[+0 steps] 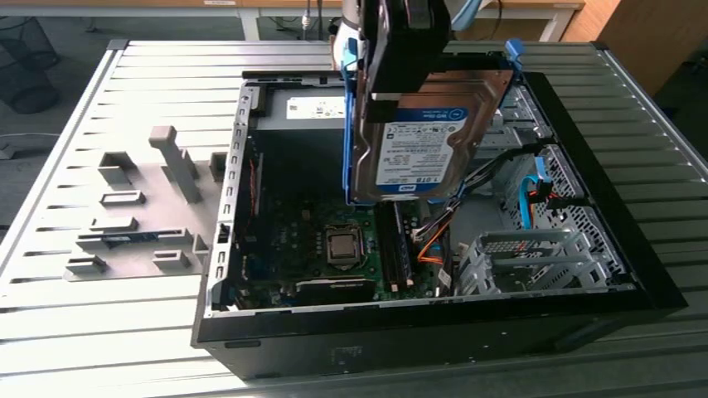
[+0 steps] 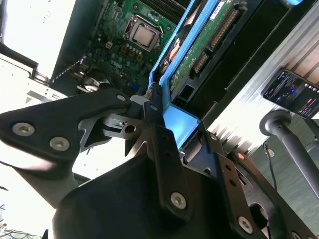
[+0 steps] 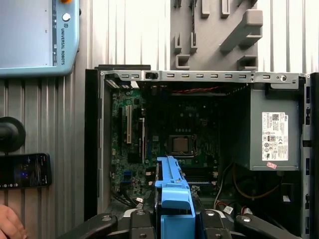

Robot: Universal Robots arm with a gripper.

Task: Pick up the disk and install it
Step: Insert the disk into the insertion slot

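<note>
Open computer case (image 1: 221, 249) lying on the slatted worktop (image 1: 111, 99), directly below the hand (image 1: 407, 79). The case's raised walls border the motherboard (image 1: 321, 240). Open room lies straight beneath the hand, and a metal drive cage (image 1: 520, 257) stands lower and off to the side, toward the exterior view's right. The hand is closed on the disk (image 1: 426, 149), its fingers (image 2: 159, 144) clamping the upper end of the blue frame. The disk hangs upright on edge below the hand, over the case opening and apart from its walls. The hand points straight down.
</note>
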